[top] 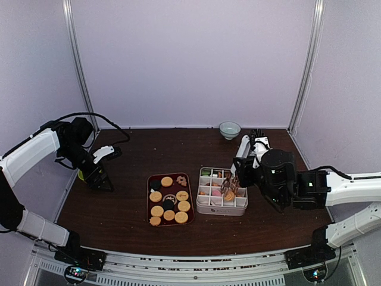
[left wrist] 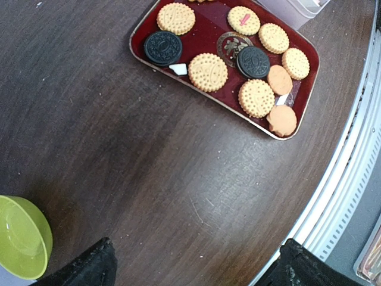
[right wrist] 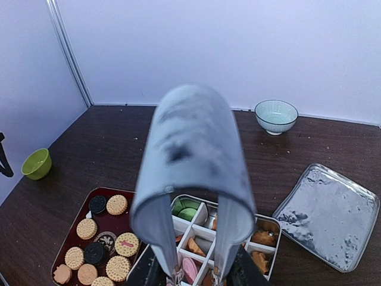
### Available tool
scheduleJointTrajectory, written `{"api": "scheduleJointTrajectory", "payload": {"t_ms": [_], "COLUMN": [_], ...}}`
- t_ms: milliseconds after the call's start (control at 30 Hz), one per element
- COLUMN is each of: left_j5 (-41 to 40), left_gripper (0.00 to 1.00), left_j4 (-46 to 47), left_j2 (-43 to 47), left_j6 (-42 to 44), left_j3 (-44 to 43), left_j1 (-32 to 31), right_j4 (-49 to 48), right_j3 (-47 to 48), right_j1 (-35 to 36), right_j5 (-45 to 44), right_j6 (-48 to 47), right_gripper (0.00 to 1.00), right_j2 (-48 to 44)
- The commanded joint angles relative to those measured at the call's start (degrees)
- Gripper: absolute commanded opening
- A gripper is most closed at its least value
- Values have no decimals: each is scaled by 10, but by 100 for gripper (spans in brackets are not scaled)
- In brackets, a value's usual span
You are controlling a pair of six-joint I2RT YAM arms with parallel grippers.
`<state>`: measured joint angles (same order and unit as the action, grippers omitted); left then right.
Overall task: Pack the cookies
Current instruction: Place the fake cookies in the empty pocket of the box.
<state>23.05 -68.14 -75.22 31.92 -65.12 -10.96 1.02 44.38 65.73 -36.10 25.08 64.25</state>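
Note:
Round golden and dark cookies lie on a dark red tray. To its right is a white divided box with green, pink and orange cookies in its compartments. My right gripper is shut on metal tongs, whose arms reach down over the box. The tong tips run off the lower edge of the right wrist view. My left gripper is open over bare table, left of the tray.
A green bowl sits at the table's left edge beside my left gripper. A pale bowl stands at the back wall. A silver lid lies right of the box.

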Motion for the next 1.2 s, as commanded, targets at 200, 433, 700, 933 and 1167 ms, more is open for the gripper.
{"api": "scheduleJointTrajectory", "payload": {"t_ms": [200,433,700,933,1167], "left_j5": [9,13,13,8,-3], "left_gripper": [98,98,98,98,98], "left_j4": [-7,-11,-11,-7,-1], "left_j2": [5,1,-1,4,6], "left_j6": [6,7,9,9,9], "left_j3": [-6,-12,-10,-5,2], "left_j1": [5,4,4,5,5], "right_j4": [-4,-9,-15,-24,-67], "right_j3": [-10,-6,3,46,159], "right_j1": [3,3,4,26,78], "right_j5": [-38,-31,-12,2,76], "right_j6": [1,0,-11,-31,-50], "right_gripper": [28,38,45,45,44], "right_j2": [27,39,24,34,160]}}
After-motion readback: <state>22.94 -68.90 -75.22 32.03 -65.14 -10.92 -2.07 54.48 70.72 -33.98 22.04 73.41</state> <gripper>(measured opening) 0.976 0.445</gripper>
